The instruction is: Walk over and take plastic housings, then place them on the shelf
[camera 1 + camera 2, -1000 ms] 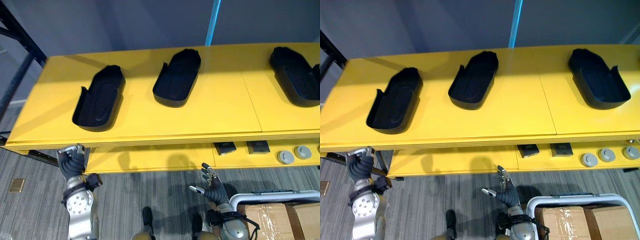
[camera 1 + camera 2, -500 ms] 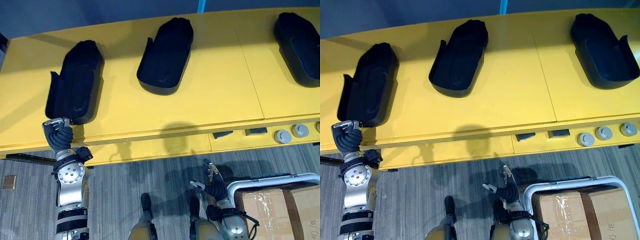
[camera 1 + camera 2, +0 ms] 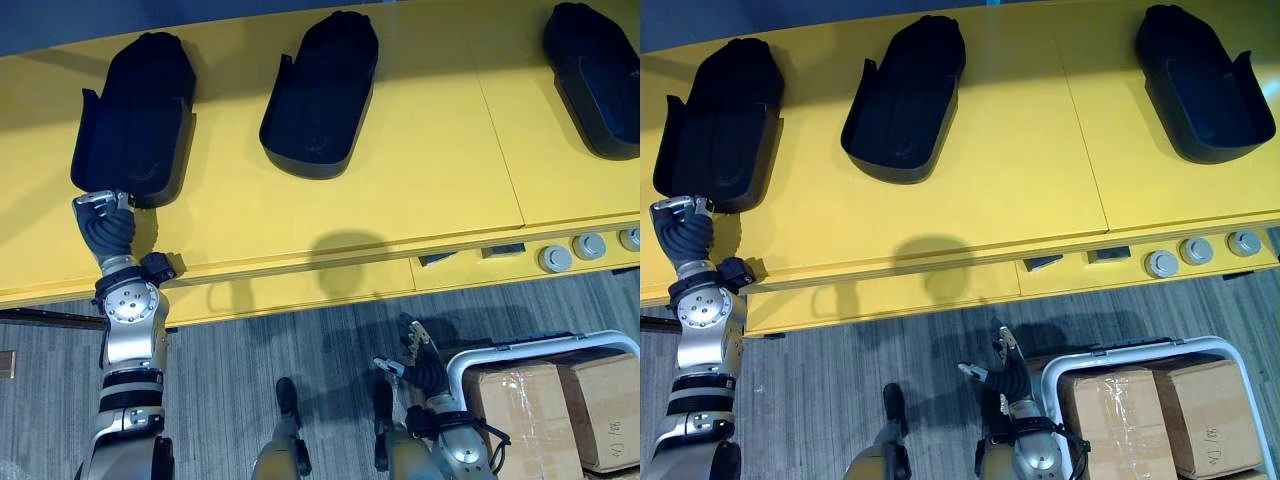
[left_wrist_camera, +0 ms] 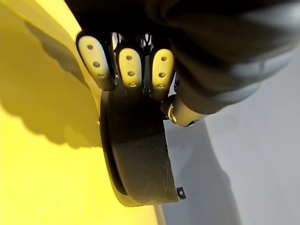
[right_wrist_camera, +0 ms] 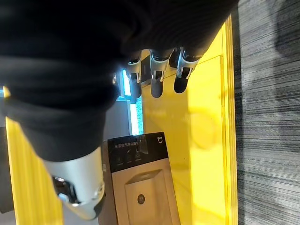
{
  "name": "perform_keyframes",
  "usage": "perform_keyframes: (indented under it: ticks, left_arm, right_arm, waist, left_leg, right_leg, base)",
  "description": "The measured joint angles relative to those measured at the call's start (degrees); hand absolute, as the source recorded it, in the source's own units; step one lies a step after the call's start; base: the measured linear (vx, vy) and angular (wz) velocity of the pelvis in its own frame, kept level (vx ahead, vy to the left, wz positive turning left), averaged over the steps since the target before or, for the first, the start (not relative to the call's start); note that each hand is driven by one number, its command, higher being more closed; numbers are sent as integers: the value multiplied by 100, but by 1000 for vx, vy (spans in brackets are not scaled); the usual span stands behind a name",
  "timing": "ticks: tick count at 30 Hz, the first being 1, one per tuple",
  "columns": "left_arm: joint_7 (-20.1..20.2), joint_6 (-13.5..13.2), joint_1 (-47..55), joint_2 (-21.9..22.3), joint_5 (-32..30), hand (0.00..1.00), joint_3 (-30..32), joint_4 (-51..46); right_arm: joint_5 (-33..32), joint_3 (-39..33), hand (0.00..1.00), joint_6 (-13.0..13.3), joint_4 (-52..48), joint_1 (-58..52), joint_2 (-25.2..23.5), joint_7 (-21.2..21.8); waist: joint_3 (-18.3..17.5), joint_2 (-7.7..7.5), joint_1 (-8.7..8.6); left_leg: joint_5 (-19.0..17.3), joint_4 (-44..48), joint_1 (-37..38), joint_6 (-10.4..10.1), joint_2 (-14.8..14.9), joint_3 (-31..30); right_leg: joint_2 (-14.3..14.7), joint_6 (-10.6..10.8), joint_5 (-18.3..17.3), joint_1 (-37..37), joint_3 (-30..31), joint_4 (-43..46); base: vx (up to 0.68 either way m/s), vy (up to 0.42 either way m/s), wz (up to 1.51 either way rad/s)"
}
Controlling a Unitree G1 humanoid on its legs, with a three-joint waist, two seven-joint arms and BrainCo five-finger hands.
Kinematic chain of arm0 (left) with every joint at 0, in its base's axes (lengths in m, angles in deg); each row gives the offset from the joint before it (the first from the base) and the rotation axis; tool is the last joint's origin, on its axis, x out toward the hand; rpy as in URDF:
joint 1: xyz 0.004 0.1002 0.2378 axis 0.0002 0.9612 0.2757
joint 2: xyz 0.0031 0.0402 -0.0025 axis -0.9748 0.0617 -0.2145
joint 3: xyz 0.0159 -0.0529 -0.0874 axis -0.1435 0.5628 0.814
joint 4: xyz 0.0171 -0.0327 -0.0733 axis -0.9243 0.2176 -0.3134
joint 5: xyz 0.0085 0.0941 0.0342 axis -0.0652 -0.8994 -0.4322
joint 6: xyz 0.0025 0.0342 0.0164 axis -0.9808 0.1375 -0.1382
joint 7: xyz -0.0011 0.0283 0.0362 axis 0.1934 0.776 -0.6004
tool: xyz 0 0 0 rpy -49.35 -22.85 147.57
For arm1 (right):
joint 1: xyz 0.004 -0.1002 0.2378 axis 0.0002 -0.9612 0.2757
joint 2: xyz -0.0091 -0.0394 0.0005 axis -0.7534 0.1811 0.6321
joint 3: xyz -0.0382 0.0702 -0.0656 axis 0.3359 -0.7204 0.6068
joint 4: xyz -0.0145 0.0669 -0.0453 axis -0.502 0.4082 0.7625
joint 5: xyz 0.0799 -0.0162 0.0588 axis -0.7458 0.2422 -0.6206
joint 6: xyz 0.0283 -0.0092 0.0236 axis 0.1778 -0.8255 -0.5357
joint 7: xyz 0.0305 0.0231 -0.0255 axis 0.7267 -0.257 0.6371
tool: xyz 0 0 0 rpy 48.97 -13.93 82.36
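Left housing: the left housing (image 3: 135,120), a matte black plastic shell, long and boat-shaped with a raised wall, lies open side up at the left of the yellow desk (image 3: 420,170).
Left hand: the left hand (image 3: 103,215) is at that shell's near end. Its fingers (image 4: 131,68) are closed in a fist against the outside of the rounded end wall, pushing the shell back.
Left wrist view: the smooth curved end wall from close up; the eye views give the shell's whole outline.
Middle housing: the middle housing (image 3: 320,95), same shape, lies slanted, well apart from both hands.
Right hand: the right hand (image 3: 418,358) hangs low over the grey striped floor (image 3: 300,350), fingers spread and loose, holding nothing.
Right wrist view: past the fingers, a dark-topped beige device (image 5: 140,183) on a yellow surface.
Discs: round grey discs (image 3: 553,259) in a row under the desk's edge.
Boxes: taped cardboard boxes (image 3: 560,410) beside the right hand.
Right housing: the right housing (image 3: 595,70) lies at the desk's far right.
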Motion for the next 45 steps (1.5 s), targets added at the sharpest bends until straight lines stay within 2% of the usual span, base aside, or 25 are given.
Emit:
perform_keyframes:
  ticks: [6, 8, 9, 10, 11, 13, 17, 19, 20, 26, 30, 36, 39, 40, 41, 42, 43, 44, 45]
  left_arm:
    - [-107, 27, 17, -166, 106, 100, -3, 38]
    - [-102, 83, 228, -42, 106, 100, -11, -296]
    - [-101, 106, 575, 247, 106, 100, 0, -816]
    - [-99, 107, 1065, 689, 87, 0, -1, -1462]
    - [-97, 106, 1350, 943, 83, 0, -8, -1803]
    - [-61, 100, 2448, 1900, 78, 0, -50, -2874]
    - [217, 100, 3540, 2495, 78, 0, -425, -3687]
    - [359, 100, 3731, 2552, 49, 0, -461, -3805]
    - [420, 100, 3830, 2570, -7, 0, -460, -3842]
    - [671, 99, 4122, 2653, -139, 0, -674, -3931]
    - [662, 97, 4274, 2872, -149, 0, -1091, -3917]
    - [645, 96, 4331, 2881, -505, 0, -1505, -3725]
    - [641, 96, 4335, 2859, -597, 0, -1540, -3442]
    - [642, 96, 4330, 2854, -596, 0, -1530, -3373]
    - [642, 96, 4316, 2851, -596, 0, -1518, -3297]
    - [641, 97, 4311, 2847, -596, 0, -1505, -3259]
    - [633, 97, 4329, 2876, -595, 0, -1443, -3236]
    - [621, 96, 4308, 2886, -596, 0, -1379, -3215]
    - [619, 96, 4275, 2874, -595, 0, -1343, -3199]
  right_arm:
    - [-4, 106, 0, 1, 27, 9, 15, -25]
    - [-3, 120, 0, 1, 51, 12, 26, -40]
    - [-3, 119, 0, 1, 93, 11, 2, -41]
    - [0, 119, 0, 1, 131, -2, -17, -43]
    - [2, 113, 0, 1, 154, -1, -23, -44]
    - [9, 57, 0, 1, 165, 5, -97, -46]
    - [57, -158, 0, 0, 175, 0, -105, -41]
    - [75, -229, 0, -1, 179, 3, -108, -37]
    - [84, -242, 0, -2, 194, -4, -106, -35]
    - [125, -362, 0, -7, 206, -12, -108, 18]
    - [123, -893, 0, -11, 208, -5, -121, -25]
    - [22, -1609, 0, -11, 192, -137, -135, -286]
    - [-8, -1920, 0, -9, -50, -258, -215, -400]
    - [-22, -2008, 0, -2, -107, -281, -244, -425]
    - [-28, -2086, 0, -2, -125, -280, -245, -467]
    - [-30, -2095, 0, -2, -143, -284, -239, -499]
    - [-50, -2094, 0, -2, -198, -264, -180, -542]
    - [-105, -2079, 0, 1, -208, -207, -81, -559]
    - [-156, -2072, 0, 2, -205, -185, -48, -569]
  waist:
    - [3, -6, -44]
    - [3, -6, -51]
    - [4, -6, -55]
    - [3, -6, -53]
    - [3, -6, -51]
    - [0, 3, -38]
    - [-58, 70, 88]
    - [-140, 111, 162]
    - [-230, 152, 142]
    - [-613, 157, 161]
    - [-823, 149, 157]
    - [-1066, 143, 84]
    - [-1096, 131, 77]
    - [-1106, 111, 63]
    - [-1105, 80, 27]
    - [-1112, 74, 23]
    - [-1113, 80, 78]
    - [-1133, 161, 142]
    - [-1144, 208, 134]
  left_leg:
    - [4, 1, 19, 6, 0, 114]
    - [5, 1, 35, 8, -2, 108]
    - [5, 0, 78, 9, -8, 83]
    - [3, 0, 162, 11, -16, 47]
    - [3, 0, 209, 11, -19, 24]
    - [1, -2, 388, 11, -19, -34]
    - [-11, -6, 592, 2, -6, -206]
    - [-20, -10, 674, 2, -16, -248]
    - [-21, -25, 715, 1, -33, -328]
    - [-35, -29, 978, -20, -41, -462]
    - [-33, -29, 1192, -20, -43, -483]
    - [-116, -29, 1401, -84, 8, -277]
    - [-312, 1, 1720, -244, 142, 408]
    - [-464, 119, 1750, -297, 186, 554]
    - [-790, 516, 1662, -365, 236, 562]
    - [-1035, 797, 1576, -413, 261, 481]
    - [-1590, 1416, 1409, -433, 238, 34]
    - [-2018, 2027, 1243, -232, 162, -609]
    - [-2129, 2270, 1189, -197, 145, -936]
  right_leg:
    - [5, -4, 42, -40, 127, -5]
    - [3, -4, 43, -18, 124, -9]
    - [1, -4, 43, 52, 106, -34]
    - [-3, -4, 43, 164, 80, -72]
    - [-5, -4, 43, 236, 70, -89]
    - [-1, -6, 40, 508, -32, -207]
    - [16, -3, 5, 857, -231, -256]
    - [9, 2, 3, 978, -273, -269]
    - [-7, 16, -9, 1068, -358, -281]
    - [-16, 48, -43, 1426, -500, -300]
    - [-18, 45, -41, 1650, -517, -301]
    - [19, 77, -67, 1695, -327, -326]
    - [150, 35, -26, 1561, 384, -267]
    - [213, 18, -8, 1467, 655, -217]
    - [287, -21, 31, 1346, 980, -163]
    - [341, -41, 55, 1282, 1156, -150]
    - [501, -72, 102, 1106, 1605, -94]
    - [744, -121, 175, 1018, 2054, -61]
    - [835, -124, 213, 989, 2204, -61]
  base:
    - [-6, 7, -9]
    - [1, 6, 2]
    - [22, 16, 9]
    - [30, 18, 12]
    - [41, 18, 15]
    - [25, 17, 20]
    - [-21, 19, 26]
    - [-50, 43, 22]
    - [-59, 51, 25]
    - [-36, 21, 15]
    - [-13, 5, 5]
    - [-37, 4, -18]
    - [-37, 21, -112]
    - [-30, 10, -138]
    - [-18, 4, -132]
    - [-6, 34, -174]
    - [13, 95, -208]
    - [34, 132, -210]
    - [42, 161, -178]
